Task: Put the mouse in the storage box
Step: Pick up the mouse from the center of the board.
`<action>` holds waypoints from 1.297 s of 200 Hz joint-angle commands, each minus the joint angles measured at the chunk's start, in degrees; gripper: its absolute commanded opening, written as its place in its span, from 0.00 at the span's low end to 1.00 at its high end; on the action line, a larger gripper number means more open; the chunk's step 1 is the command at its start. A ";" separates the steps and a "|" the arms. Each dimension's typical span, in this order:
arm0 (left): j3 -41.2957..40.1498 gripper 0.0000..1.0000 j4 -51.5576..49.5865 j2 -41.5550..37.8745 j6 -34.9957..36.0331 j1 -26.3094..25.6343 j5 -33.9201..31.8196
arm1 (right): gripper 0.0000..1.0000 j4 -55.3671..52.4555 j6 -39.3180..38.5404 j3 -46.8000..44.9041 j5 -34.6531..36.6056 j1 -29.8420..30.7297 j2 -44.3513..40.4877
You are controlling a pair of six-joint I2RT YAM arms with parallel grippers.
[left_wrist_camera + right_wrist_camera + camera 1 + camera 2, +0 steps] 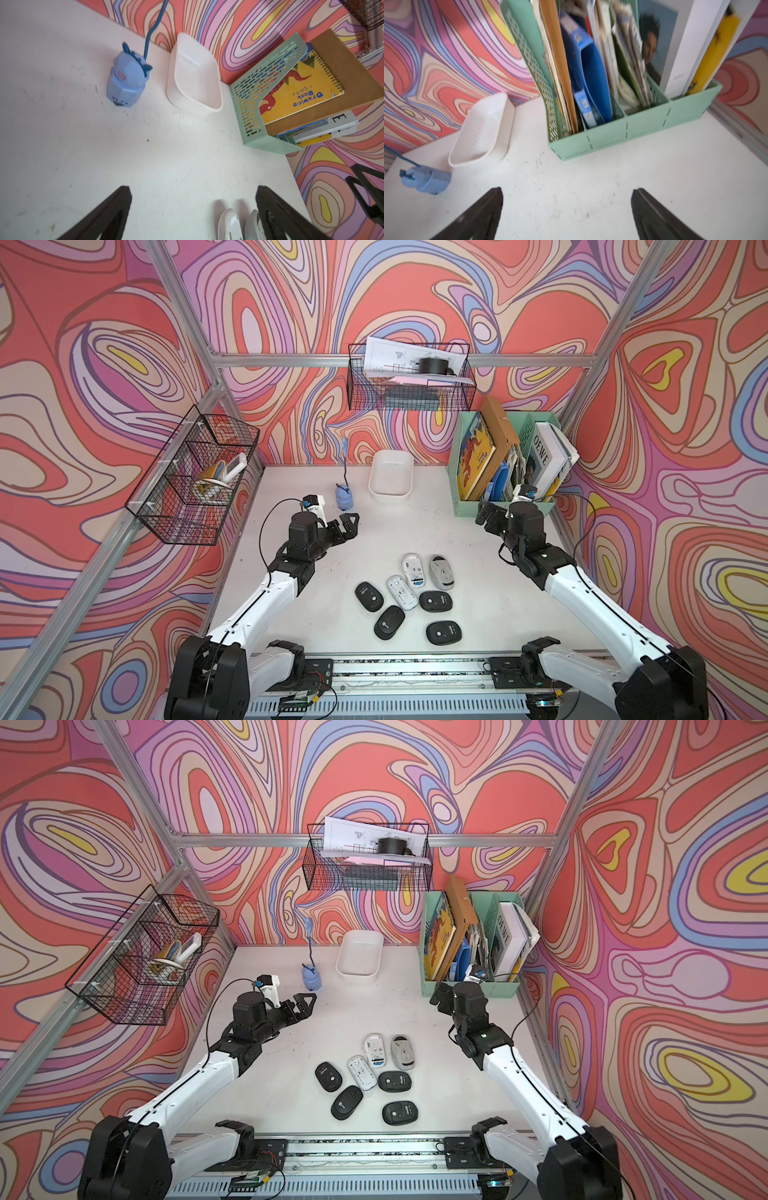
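Right now, reading the tabletop [469, 556] as a clock with 6 on my side, the nearest things are the mice [402, 592]. Seven of them lie in a loose cluster at about 6 o'clock: four black, two white and one grey. All of them rest on the table surface, and neither gripper holds one.

Further in, the left gripper [351, 526] hangs at about 9 o'clock, jaws spread wide with nothing between them. Its wrist view shows bare table between the fingers [116, 207] and two pale mice at the frame's edge.

The right gripper [489, 514] is at about 3 o'clock, likewise spread and empty. It is just in front of the mint-green organizer [462, 456], which stands at 2 o'clock.

At the far edge, the storage box [390, 483] stands at 12 o'clock, empty and well apart from the mice. A blue figurine [344, 498] stands near it at 11 o'clock.
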 commanded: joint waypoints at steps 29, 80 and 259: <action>0.80 0.99 -16.78 -3.57 -2.30 2.41 -2.45 | 0.98 -18.27 5.95 4.29 -6.69 7.62 4.20; 0.50 0.99 -15.59 -0.77 -1.12 2.16 3.13 | 0.95 -22.83 9.67 5.37 2.85 24.52 11.64; -1.24 0.99 -15.06 0.16 -2.00 -0.84 -1.18 | 0.75 -30.97 12.31 14.95 9.48 33.87 34.37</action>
